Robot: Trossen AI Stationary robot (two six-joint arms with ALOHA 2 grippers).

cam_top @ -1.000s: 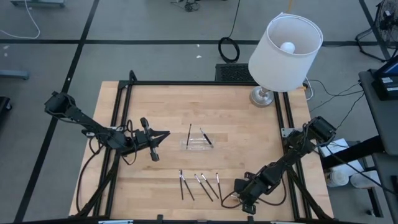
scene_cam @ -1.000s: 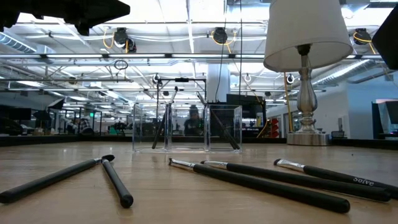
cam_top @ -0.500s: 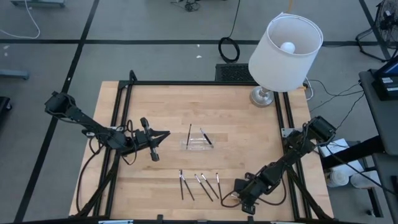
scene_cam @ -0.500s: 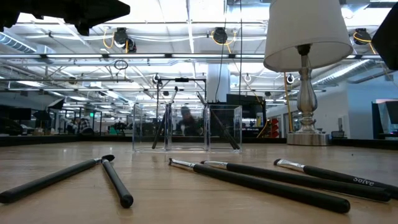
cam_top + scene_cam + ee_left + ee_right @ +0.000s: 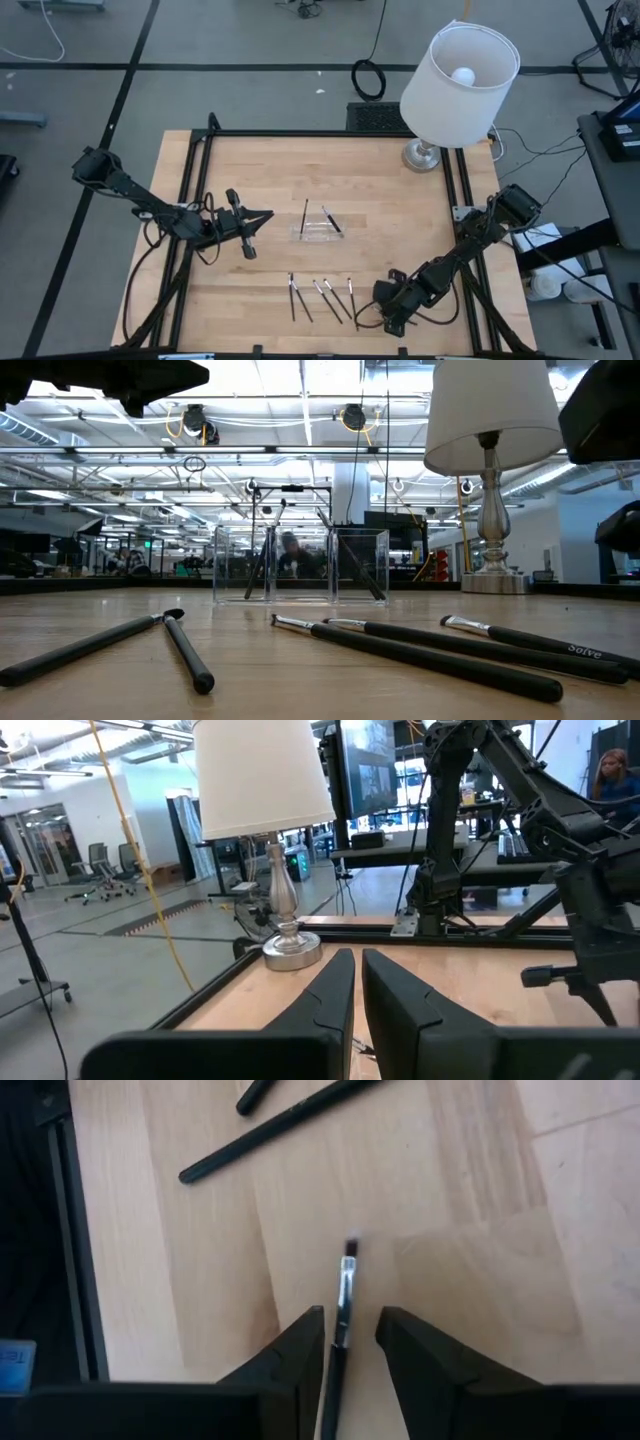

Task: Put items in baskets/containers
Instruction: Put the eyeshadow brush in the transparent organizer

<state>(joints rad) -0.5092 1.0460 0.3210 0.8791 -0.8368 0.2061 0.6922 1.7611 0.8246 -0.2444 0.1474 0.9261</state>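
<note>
The clear tray (image 5: 318,227) stands mid-table, with two dark sticks (image 5: 305,215) leaning inside it; the low view shows it as a clear tray (image 5: 300,565). Several more sticks (image 5: 322,296) lie flat near the table's near edge. My right gripper (image 5: 377,306) is low beside their right end. It is open (image 5: 350,1330), its fingers on either side of one stick (image 5: 345,1285) on the wood, apart from it. My left gripper (image 5: 268,214) hovers left of the tray, shut (image 5: 357,975), pointing toward it.
A lamp with a white shade (image 5: 460,72) stands on its silver base (image 5: 422,155) at the far right corner. Black rails (image 5: 300,133) frame the table. Two other sticks (image 5: 280,1130) lie ahead of my right gripper. A person (image 5: 290,550) shows far behind the tray.
My right gripper has moved toward the table's left and slightly toward the far edge, closing on the sticks by the near edge. The sticks and the tray have stayed put.
</note>
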